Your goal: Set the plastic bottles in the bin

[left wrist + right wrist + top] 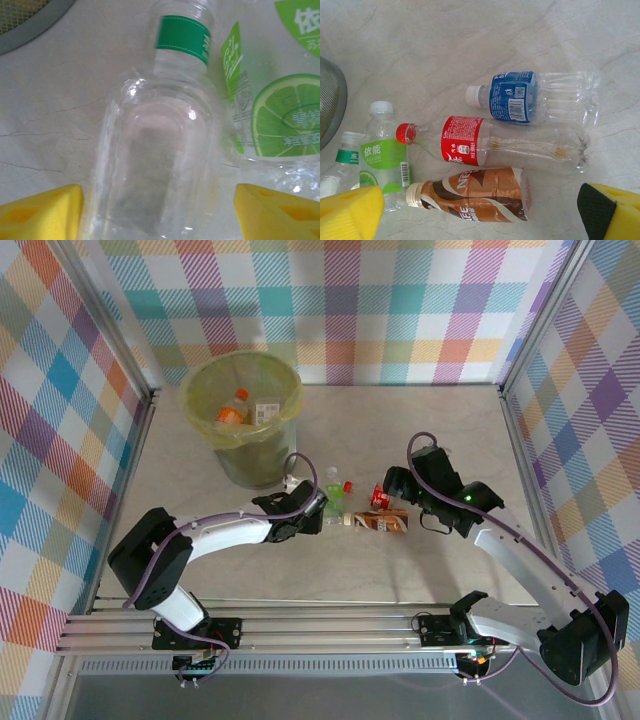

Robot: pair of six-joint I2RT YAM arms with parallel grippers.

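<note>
Clear green-band bottle sits between the left gripper's open yellow pads, not squeezed yet, so next it must pinch and carry it to the bin.

This was a robot test cell in a lab. Checked fabric walls hung on aluminium posts around a marble-patterned table, whose near-edge rail carried the left arm and the right arm.

Bright, even light, soft shadows; left wrist view blurred (glints on the clear bottle).
</note>
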